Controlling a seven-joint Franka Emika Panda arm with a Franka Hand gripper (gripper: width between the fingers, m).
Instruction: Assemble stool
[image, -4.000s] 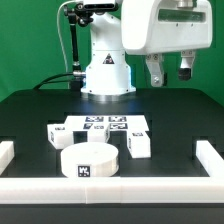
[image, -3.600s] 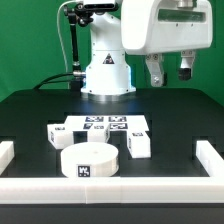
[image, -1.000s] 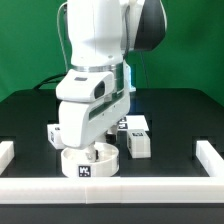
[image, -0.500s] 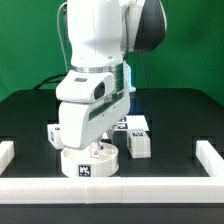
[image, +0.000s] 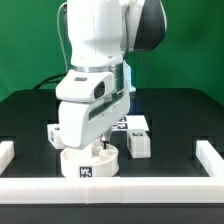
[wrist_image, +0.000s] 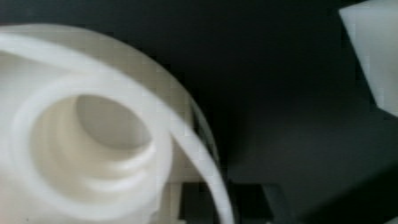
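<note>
White plastic round disc seat (image: 85, 167) lies on the black desk (image: 180, 115); the gripper (image: 96, 150) is clamped on its thin rim. A blocky white leg (image: 138, 144) stands near.

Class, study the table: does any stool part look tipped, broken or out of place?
Nothing stands out. The seat lies flat on the table, and the legs that show rest squarely near it, with no visible damage.
</note>
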